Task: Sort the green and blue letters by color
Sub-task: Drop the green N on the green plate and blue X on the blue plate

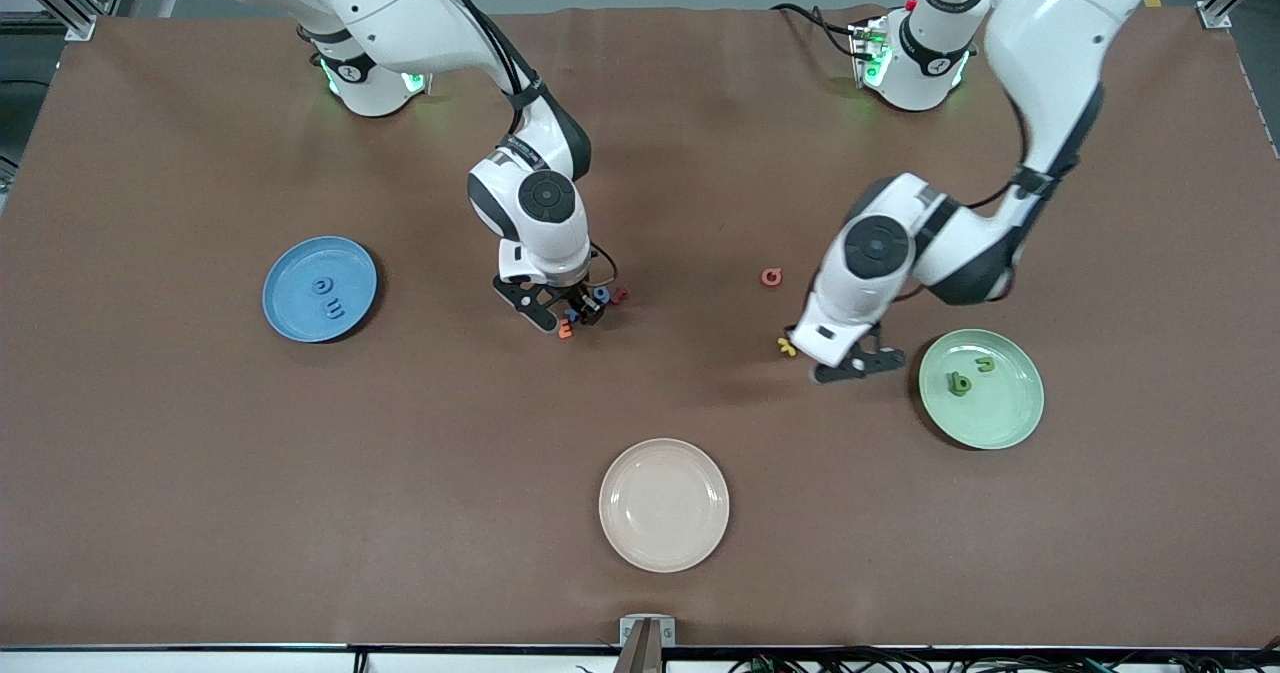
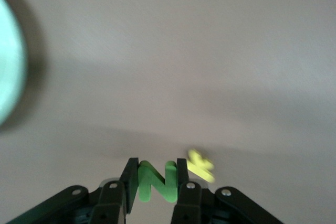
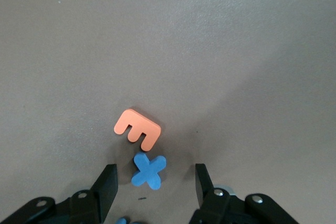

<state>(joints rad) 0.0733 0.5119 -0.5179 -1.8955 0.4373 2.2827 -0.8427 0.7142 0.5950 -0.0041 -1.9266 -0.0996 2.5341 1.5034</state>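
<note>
The left gripper [image 2: 156, 182] is clamped on the chunky olive-green foam N [image 2: 155, 182], a yellow foam letter [image 2: 200, 165] just beside its fingertips. The right gripper [image 3: 153, 184] — jaws apart — straddles the small blue foam x [image 3: 148, 171] on the brown table [image 1: 200, 473], the orange foam E [image 3: 137, 128] just ahead of it.

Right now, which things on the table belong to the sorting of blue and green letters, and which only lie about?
Belong:
- green N, held in the left gripper
- blue x, between the right gripper fingers
- blue plate with two blue letters
- green plate with two green letters

Lying about:
- orange E
- yellow k
- pink letter
- beige plate
</note>
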